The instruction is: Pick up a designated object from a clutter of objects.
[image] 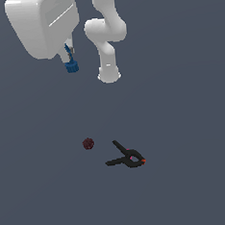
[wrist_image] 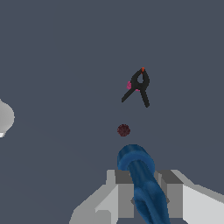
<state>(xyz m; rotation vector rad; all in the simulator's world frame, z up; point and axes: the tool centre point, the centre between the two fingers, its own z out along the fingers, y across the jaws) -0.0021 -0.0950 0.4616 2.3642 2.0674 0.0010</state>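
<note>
The designated object, a bright blue knobbly piece (image: 71, 65) with a thin stem, hangs high above the floor under my gripper (image: 68, 51), which is shut on its stem. In the wrist view the blue piece (wrist_image: 141, 175) fills the gap between the two grey fingers (wrist_image: 124, 197), knob end pointing away. The rest of the clutter lies far below on the floor: a dark red bumpy ball (image: 88, 144) (wrist_image: 124, 130) and a black spring clamp (image: 127, 157) (wrist_image: 139, 85) with red-orange tips.
The arm's white base (image: 109, 75) stands on the dark grey floor behind the lifted gripper. The ball and the clamp lie a short way apart, clamp toward the exterior view's right.
</note>
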